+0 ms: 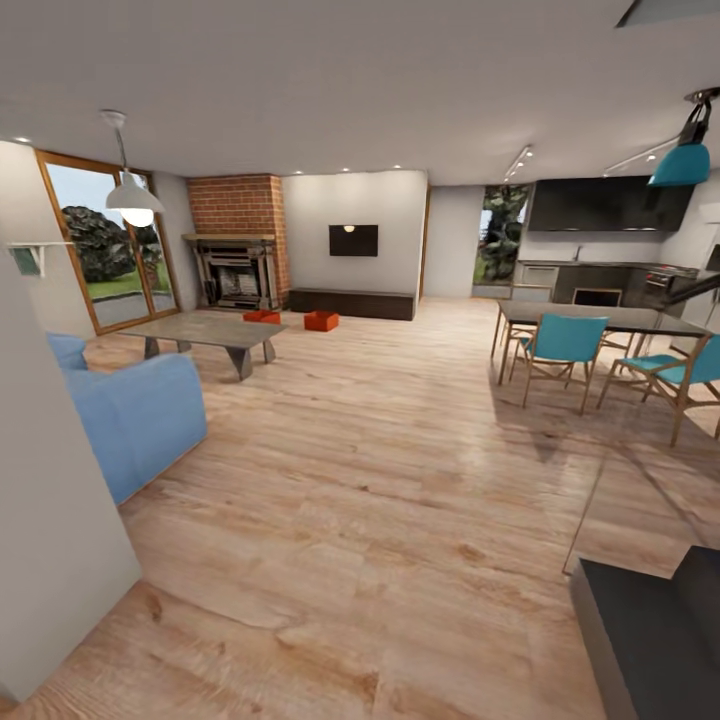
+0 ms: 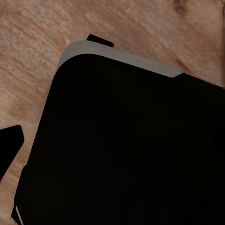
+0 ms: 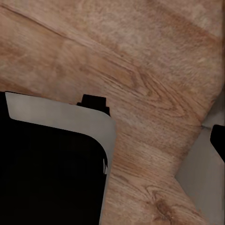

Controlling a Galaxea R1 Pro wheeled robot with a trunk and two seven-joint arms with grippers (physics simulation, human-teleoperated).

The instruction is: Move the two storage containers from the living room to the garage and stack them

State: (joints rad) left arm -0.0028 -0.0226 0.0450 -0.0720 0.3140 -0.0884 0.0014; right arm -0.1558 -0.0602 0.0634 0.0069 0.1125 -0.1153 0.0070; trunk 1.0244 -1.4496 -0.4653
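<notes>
Two orange-red storage containers stand on the light wood-plank flooring at the far end of the living room. One container (image 1: 262, 316) is half hidden behind the low coffee table (image 1: 205, 330), the other container (image 1: 321, 320) sits open in front of the long low cabinet. The red-brick fireplace (image 1: 238, 268) rises just behind them. Both are several metres from me. In the left wrist view a black fingertip (image 2: 9, 146) pokes in at the frame edge over wood planks, and in the right wrist view a black fingertip (image 3: 218, 140) does the same. Nothing shows between the fingers.
A blue sofa (image 1: 135, 410) and a pale wall corner (image 1: 50, 520) stand close on the left. A dining table (image 1: 590, 320) with teal chairs (image 1: 560, 350) fills the right side, and dark stair steps are near right. Glass doors (image 1: 105, 250) line the left wall. My dark base (image 2: 126, 150) shows below the wrists.
</notes>
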